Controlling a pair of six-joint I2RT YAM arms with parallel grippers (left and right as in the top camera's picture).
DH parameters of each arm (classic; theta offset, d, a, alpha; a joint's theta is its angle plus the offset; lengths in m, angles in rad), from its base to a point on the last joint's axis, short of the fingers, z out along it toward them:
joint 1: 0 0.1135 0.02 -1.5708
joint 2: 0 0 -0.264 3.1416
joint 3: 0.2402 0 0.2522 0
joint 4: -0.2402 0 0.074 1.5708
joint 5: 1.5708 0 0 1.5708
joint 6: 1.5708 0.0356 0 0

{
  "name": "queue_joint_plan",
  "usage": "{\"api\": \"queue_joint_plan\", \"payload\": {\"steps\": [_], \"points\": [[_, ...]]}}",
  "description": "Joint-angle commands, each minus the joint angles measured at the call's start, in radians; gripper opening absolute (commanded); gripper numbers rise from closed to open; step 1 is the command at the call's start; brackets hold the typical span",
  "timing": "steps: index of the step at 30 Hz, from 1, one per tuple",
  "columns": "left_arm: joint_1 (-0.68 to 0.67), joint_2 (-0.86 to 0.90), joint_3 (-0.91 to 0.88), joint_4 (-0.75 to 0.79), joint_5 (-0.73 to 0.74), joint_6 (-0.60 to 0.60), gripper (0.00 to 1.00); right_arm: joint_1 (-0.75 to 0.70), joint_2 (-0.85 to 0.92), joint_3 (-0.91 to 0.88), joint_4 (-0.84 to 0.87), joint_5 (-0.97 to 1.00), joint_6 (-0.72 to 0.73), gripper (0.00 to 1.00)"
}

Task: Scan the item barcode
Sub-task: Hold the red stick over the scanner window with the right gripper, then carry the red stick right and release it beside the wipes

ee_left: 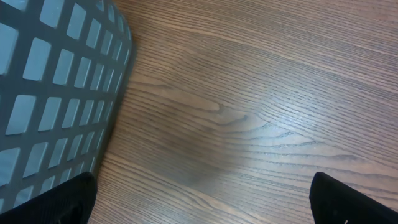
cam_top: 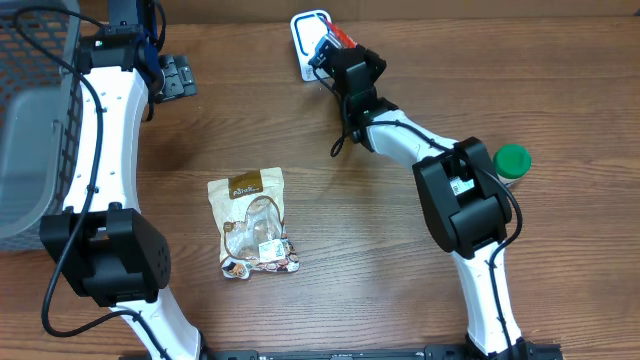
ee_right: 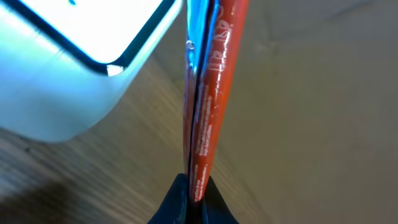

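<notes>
One wooden table (cam_top: 560,290) is carrying everything. All positions below are relative to the scanner (cam_top: 303,38), which is sitting at the far edge, about mid-width.

One grey mesh basket (cam_top: 30,120) is sitting well to the scanner's left, at the table edge.

Two arms are working. The left arm (cam_top: 100,150) is reaching up the left side. The right arm (cam_top: 420,145) is angling in from the scanner's right.

One snack bag (cam_top: 255,225) is lying flat, nearer the robot than the scanner and slightly left of it, with nothing touching it.

One green-capped bottle (cam_top: 512,160) is standing well to the scanner's right, just beside the right arm.

One flat packet (ee_right: 208,93), red on one face and blue on the other, is hanging edge-on just beside the scanner's white body; I can't tell if they're touching.

The right gripper (ee_right: 196,199) is clenching that packet by its lower edge.

The left gripper (ee_left: 202,202) is hovering over bare wood between the scanner and the basket. Its jaws are standing wide apart, gripping nothing.
</notes>
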Motion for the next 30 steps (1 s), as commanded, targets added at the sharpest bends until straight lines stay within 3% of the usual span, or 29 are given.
{"api": "queue_joint_plan", "payload": {"steps": [1, 11, 17, 22, 27, 30], "points": [[-0.003, 0.001, 0.002, 0.001, -0.013, 0.019, 1.0, 0.018, 0.014, 0.018, -0.032, 0.014, -0.026, 0.04], [-0.003, 0.001, 0.002, 0.001, -0.013, 0.019, 1.0, 0.025, 0.019, 0.018, -0.051, 0.064, -0.049, 0.04], [-0.003, 0.001, 0.002, 0.001, -0.013, 0.019, 1.0, 0.072, -0.026, 0.018, 0.173, 0.285, -0.015, 0.04], [-0.003, 0.001, 0.002, 0.001, -0.013, 0.019, 1.0, 0.122, -0.155, 0.018, 0.171, 0.359, 0.044, 0.03], [-0.003, 0.001, 0.002, 0.001, -0.013, 0.019, 1.0, 0.152, -0.312, 0.018, 0.02, 0.482, 0.259, 0.04], [-0.003, 0.001, 0.002, 0.001, -0.013, 0.019, 1.0, 0.156, -0.473, 0.018, -0.392, 0.477, 0.595, 0.04]]}}
